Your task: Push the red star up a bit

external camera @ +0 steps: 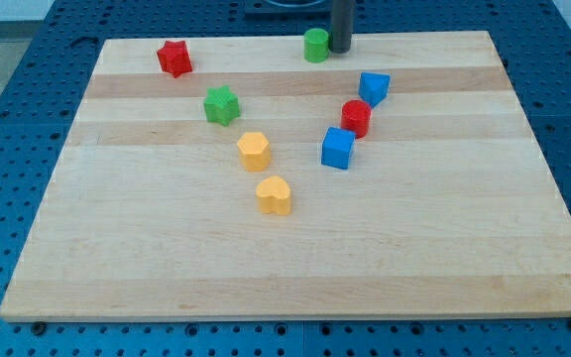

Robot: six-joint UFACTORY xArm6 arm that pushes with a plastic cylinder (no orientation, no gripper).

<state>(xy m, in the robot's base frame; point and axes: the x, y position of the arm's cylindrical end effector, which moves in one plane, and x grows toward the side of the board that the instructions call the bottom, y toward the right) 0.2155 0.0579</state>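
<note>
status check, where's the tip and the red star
My tip at the view's top edge, just right of the green cylinder block. Red star block far to the view's left, untouched. Path along the top passes the green cylinder.

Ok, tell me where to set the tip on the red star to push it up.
Set my tip against the lower edge of the red star, coming from the view's bottom. It sits near the board's top edge, so push gently. My tip is now far off to the view's right, beside the green cylinder.
</note>
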